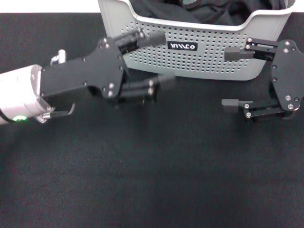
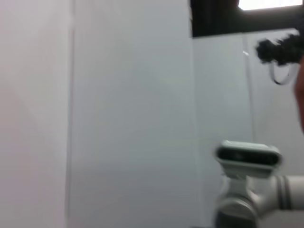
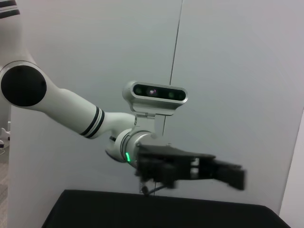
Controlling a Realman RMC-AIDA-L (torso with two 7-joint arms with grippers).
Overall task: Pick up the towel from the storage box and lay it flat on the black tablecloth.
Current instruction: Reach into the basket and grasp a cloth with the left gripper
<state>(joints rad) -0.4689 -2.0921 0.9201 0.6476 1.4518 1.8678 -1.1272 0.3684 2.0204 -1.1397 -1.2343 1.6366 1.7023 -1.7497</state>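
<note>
The storage box (image 1: 209, 57), light grey with perforated walls and a black label, stands at the back of the black tablecloth (image 1: 156, 180). Only dark fabric (image 1: 190, 12) shows inside it; the towel is not in view. My left gripper (image 1: 159, 61) is open and empty, low over the cloth right in front of the box's front wall, fingers pointing right. My right gripper (image 1: 231, 79) is open and empty at the box's front right corner, fingers pointing left. The right wrist view shows the left gripper (image 3: 232, 175) above the tablecloth (image 3: 142, 211).
The left wrist view shows a pale wall and the right arm's wrist camera (image 2: 247, 154). The tablecloth spreads wide in front of both grippers. A white wall stands behind the table in the right wrist view.
</note>
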